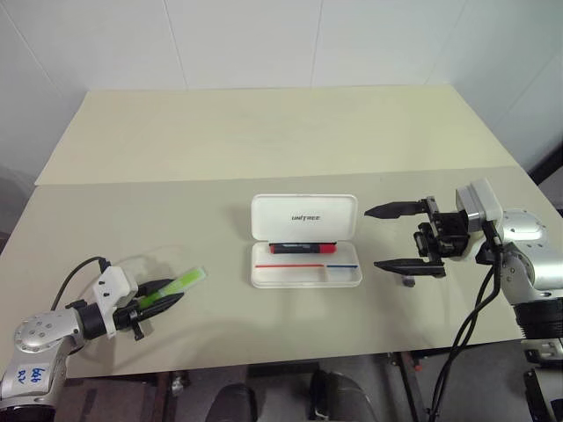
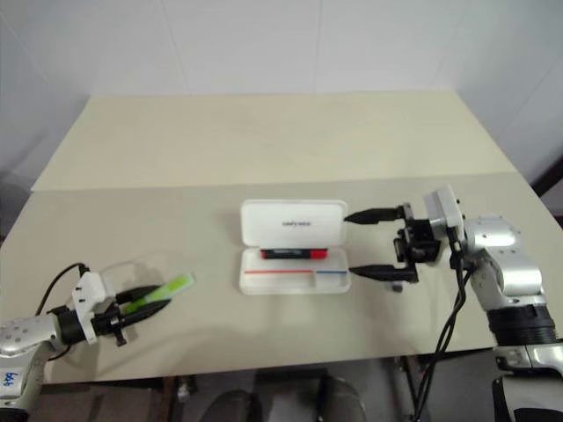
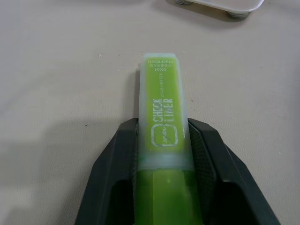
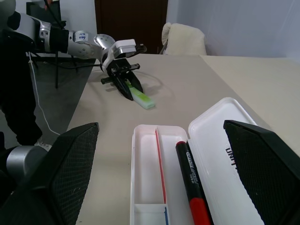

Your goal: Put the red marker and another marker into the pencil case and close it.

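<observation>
1. White and hinged, the pencil case [image 1: 305,242] lies open in the middle of the beige table [image 1: 264,141] in the head views, lid tipped back. The red marker [image 1: 303,248] lies inside the tray along the hinge side.
2. On the robot's left in the same views, the left gripper [image 1: 167,298] is clamped on the lime-green highlighter [image 1: 180,286], which rests low over the table, well apart from the case. The right gripper [image 1: 396,237] hovers just beside the case's right end, jaws spread wide and holding nothing.
3. Left wrist view: both black fingers [image 3: 117,164] press the highlighter's sides; its labelled end juts out ahead over the table.
4. Right wrist view: the two wide-set fingers [image 4: 70,164] frame the open case, the marker lying in it, and the other gripper beyond with the highlighter.
</observation>
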